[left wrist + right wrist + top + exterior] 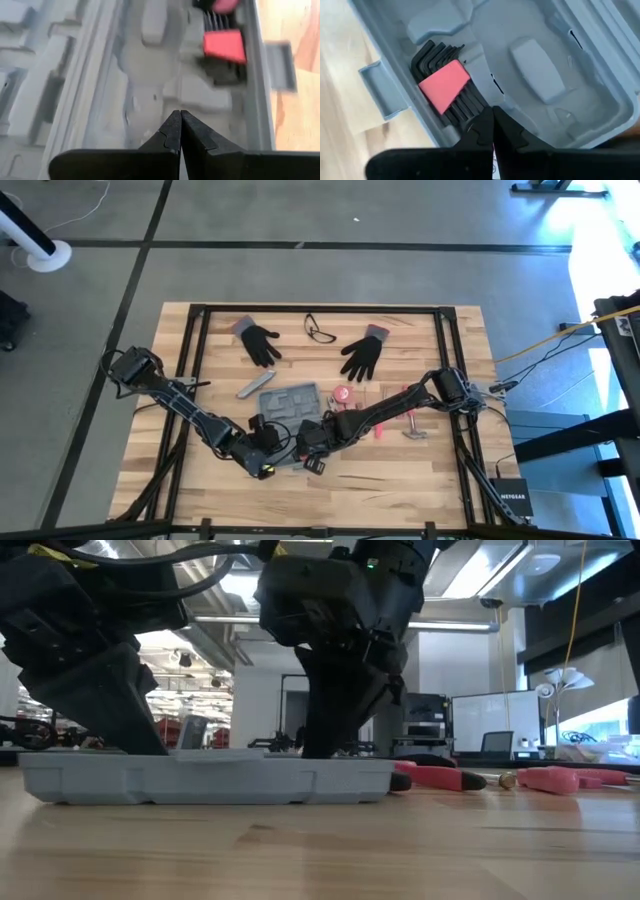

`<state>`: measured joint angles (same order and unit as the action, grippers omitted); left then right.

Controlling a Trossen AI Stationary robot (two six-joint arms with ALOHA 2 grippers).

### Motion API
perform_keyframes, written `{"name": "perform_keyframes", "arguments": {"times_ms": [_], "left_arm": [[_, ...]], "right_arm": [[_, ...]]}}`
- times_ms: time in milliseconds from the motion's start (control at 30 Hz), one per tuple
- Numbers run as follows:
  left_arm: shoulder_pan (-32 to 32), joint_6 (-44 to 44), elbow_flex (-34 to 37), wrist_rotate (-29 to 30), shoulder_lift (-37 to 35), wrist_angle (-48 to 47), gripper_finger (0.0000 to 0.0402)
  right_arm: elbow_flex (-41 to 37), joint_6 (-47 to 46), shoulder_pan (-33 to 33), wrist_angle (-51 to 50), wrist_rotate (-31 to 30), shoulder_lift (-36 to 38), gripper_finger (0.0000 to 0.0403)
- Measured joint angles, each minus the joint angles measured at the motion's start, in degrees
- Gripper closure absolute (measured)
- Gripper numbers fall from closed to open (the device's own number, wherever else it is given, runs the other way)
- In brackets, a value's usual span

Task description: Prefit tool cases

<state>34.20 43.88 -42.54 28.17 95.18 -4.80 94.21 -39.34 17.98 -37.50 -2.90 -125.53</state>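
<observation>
The blue-grey tool case [290,402] lies open and flat on the wooden table, its moulded recesses facing up. One recess at a latch-side corner holds a set of black hex keys in a red holder [445,87]. My left gripper [180,117] is shut and points down into a bare recess of the case [150,75]. My right gripper [493,114] is shut too, its tips right beside the long ends of the hex keys. In the low view both grippers [140,735] [325,735] reach down behind the case's near wall [200,780]. My left gripper slants down over the case's moulded floor [150,100]; I cannot tell whether its shut tips touch it. My right gripper comes from above with shut tips at the hex keys' long ends [470,107]; I cannot tell whether it touches them.
Two black gloves [260,342] [362,356] and a pair of glasses [320,330] lie at the far side. A slim grey bar [254,386] lies left of the case. A round red thing [342,393] and red-handled tools [385,425] lie to its right.
</observation>
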Motion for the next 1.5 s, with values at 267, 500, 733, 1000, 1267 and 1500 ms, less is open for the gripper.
{"name": "perform_keyframes", "arguments": {"times_ms": [267, 500, 733, 1000, 1267, 1500], "left_arm": [[0.09, 6.02, -0.07, 3.18, 3.36, 3.35, 0.0401], [1.09, 10.37, -0.26, 3.94, 7.13, 8.53, 0.0401], [1.33, 9.42, -0.20, 3.28, 7.20, 8.12, 0.0401], [1.33, 8.57, -0.11, 2.74, 7.30, 8.68, 0.0402], [1.33, 9.75, -0.07, 2.49, 7.32, 8.66, 0.0401], [1.33, 9.75, -0.05, 3.15, 7.37, 8.61, 0.0402]], "right_arm": [[-0.13, -4.20, 0.02, 8.08, 3.52, -0.24, 0.0403], [0.97, -5.45, 0.04, 11.70, 6.97, -0.24, 0.0403], [2.37, -3.92, -0.11, -1.24, -0.83, 2.70, 0.0403], [-2.80, -7.76, 0.49, 0.98, 0.12, 2.58, 0.0403], [-5.40, -12.88, 1.12, 6.69, 1.34, 2.58, 0.0403], [-5.36, -17.23, 2.48, 7.95, 2.84, 2.58, 0.0403]]}}
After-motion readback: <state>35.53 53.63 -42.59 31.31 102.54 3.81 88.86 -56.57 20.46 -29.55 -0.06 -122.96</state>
